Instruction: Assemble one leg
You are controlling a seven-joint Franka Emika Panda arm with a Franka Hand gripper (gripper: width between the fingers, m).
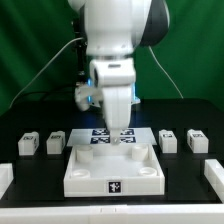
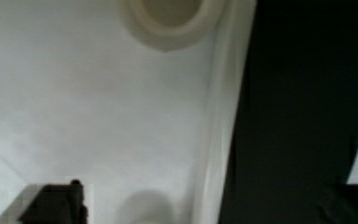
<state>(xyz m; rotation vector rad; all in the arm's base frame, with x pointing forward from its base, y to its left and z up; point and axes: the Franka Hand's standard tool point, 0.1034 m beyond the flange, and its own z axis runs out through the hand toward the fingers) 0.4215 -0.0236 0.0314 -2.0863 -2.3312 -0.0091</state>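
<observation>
The gripper (image 2: 208,205) hangs over the tabletop (image 1: 85,182) rim, jaws spread wide and empty, probably lining up to grab it.

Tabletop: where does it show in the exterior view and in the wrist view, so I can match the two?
Exterior view: the white tabletop lies low in the middle of the picture, in front of the arm.
Wrist view: the tabletop fills most of the picture, with a round hole in it and the black table beside its edge.
Shared landmark: the open gripper over the tabletop; its fingers show in the wrist view.
</observation>
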